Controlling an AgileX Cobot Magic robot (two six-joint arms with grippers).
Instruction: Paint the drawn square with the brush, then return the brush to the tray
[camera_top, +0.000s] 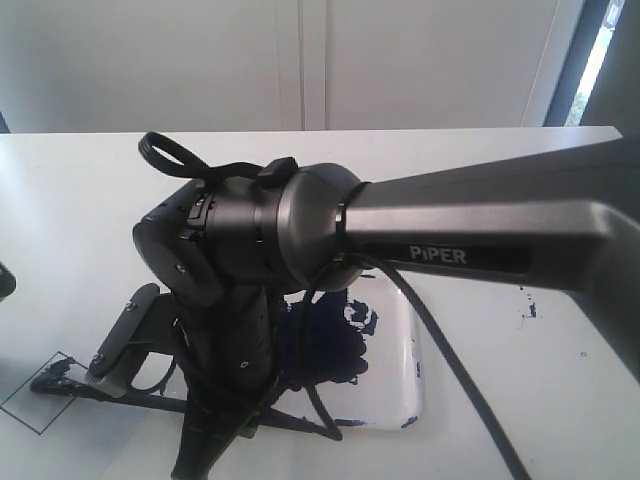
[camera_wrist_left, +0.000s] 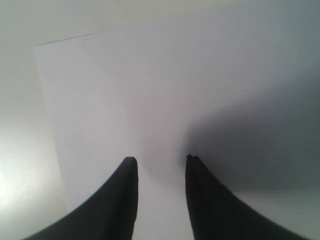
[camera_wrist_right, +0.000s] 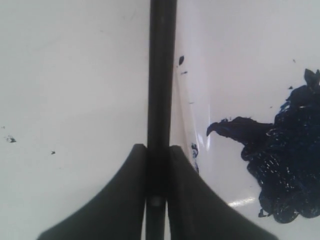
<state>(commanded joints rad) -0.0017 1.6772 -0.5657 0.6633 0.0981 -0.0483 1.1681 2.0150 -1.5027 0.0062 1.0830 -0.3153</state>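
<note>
The brush lies low and slanted, its handle running back over the tray. Its dark bristles touch the upper part of the drawn square at the bottom left, where a little dark paint shows. My right gripper points down and is shut on the handle. In the right wrist view the right gripper clamps the black brush handle beside the tray. My left gripper stands open over white paper, holding nothing.
The large right arm crosses the exterior view and hides much of the tray. A dark blue-black paint blotch fills part of the tray, also seen as the blotch. Paint specks dot the white table.
</note>
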